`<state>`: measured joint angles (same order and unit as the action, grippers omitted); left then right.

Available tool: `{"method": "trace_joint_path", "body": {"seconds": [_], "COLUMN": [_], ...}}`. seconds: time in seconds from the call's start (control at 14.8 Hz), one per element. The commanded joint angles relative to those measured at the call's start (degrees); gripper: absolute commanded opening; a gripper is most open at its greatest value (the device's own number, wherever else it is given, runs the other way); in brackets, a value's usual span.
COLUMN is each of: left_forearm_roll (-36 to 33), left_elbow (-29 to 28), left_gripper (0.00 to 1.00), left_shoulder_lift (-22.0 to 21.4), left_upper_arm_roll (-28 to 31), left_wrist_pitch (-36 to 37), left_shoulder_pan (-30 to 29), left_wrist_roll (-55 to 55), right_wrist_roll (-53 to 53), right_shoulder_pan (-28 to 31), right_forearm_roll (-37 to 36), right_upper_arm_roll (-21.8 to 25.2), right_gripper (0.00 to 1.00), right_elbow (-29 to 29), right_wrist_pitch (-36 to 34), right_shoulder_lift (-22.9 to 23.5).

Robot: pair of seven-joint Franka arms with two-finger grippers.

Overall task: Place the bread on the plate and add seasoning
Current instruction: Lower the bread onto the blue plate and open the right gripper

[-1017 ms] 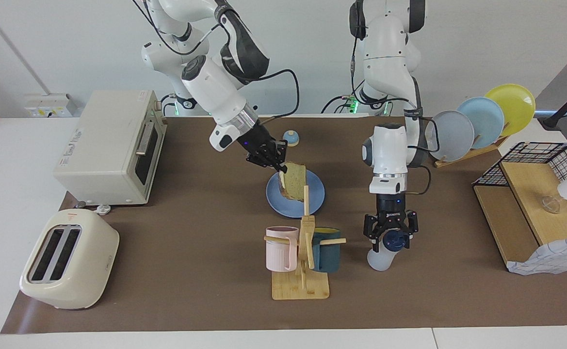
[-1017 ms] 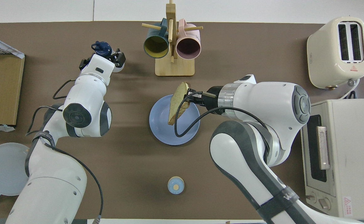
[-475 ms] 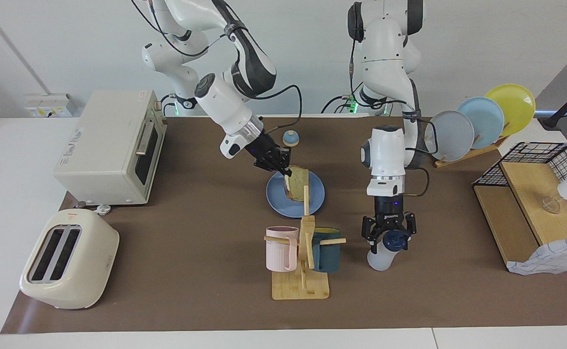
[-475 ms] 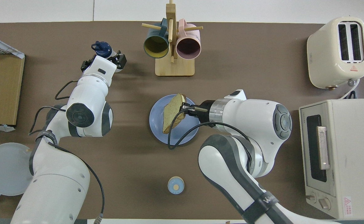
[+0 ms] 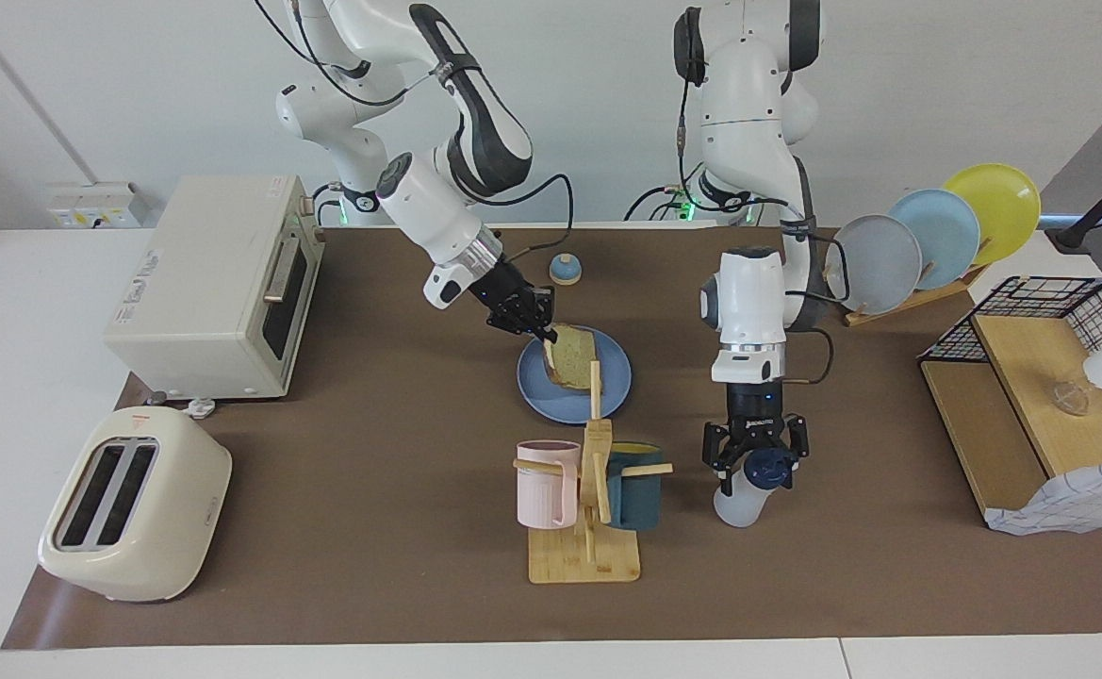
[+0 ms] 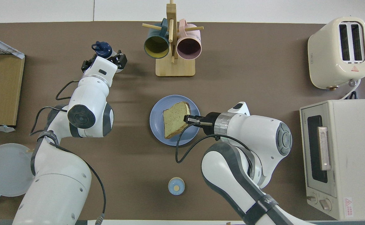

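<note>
The bread [image 5: 571,356] [image 6: 176,118] rests tilted on the blue plate [image 5: 607,401] [image 6: 157,125] in the middle of the table. My right gripper [image 5: 543,331] [image 6: 187,119] is low over the plate's rim, shut on the edge of the bread that points toward the right arm's end. The seasoning [image 5: 739,505] [image 6: 102,48] stands upright on the mat toward the left arm's end, beside the mug rack. My left gripper [image 5: 758,464] [image 6: 104,62] slants down over it, open, with one finger on each side of the dark blue cap.
A wooden mug rack [image 5: 586,556] with a pink and a teal mug stands farther from the robots than the plate. A small blue bell [image 5: 565,270] sits near the robots. Toaster oven [image 5: 211,283] and toaster [image 5: 136,519] occupy the right arm's end; a plate rack [image 5: 937,236] and wire basket [image 5: 1041,405] the left arm's.
My right gripper has come down and tipped the bread from steeply tilted to less tilted on the plate. The left gripper has stayed around the seasoning's cap.
</note>
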<state>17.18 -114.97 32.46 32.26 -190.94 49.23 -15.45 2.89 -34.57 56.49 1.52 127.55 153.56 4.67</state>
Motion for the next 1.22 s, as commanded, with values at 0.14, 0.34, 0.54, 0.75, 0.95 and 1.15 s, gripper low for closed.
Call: {"method": "trace_joint_path", "body": {"seconds": [0.14, 0.34, 0.54, 0.75, 0.95, 1.15], "left_forearm_roll": [1.37, 1.37, 1.37, 1.45, 1.45, 1.63], "left_elbow": [1.07, 0.98, 0.89, 0.63, 0.54, 0.45], "left_gripper": [0.94, 0.9, 0.9, 0.9, 0.9, 0.88], "left_shoulder_lift": [1.55, 1.46, 1.46, 1.46, 1.46, 1.46], "left_upper_arm_roll": [1.14, 1.14, 1.05, 1.05, 0.96, 0.96], "left_wrist_pitch": [-1.46, -1.46, -1.46, -1.54, -1.54, -1.54], "left_shoulder_pan": [1.22, 1.22, 1.22, 1.22, 1.22, 1.22], "left_wrist_roll": [-0.9, -0.9, -0.9, -0.9, -0.9, -0.98], "right_wrist_roll": [3.97, 4.4, 4.49, 4.49, 3.88, 3.61], "right_shoulder_pan": [-0.06, 0.12, 0.56, 0.56, 0.91, 0.73], "right_forearm_roll": [1.78, 1.78, 1.78, 1.87, 1.87, 1.87], "right_upper_arm_roll": [0.15, 0.15, 0.15, 0.15, 0.15, 0.15], "right_gripper": [0.0, 0.0, 0.06, 0.25, 0.51, 0.99], "right_elbow": [2.87, 4.54, 5.25, 5.95, 6.04, 6.04], "right_wrist_pitch": [0.95, 3.14, 3.32, 3.41, 3.41, 3.41], "right_shoulder_lift": [-2.2, -2.55, -2.64, -2.82, -3.0, -3.0]}}
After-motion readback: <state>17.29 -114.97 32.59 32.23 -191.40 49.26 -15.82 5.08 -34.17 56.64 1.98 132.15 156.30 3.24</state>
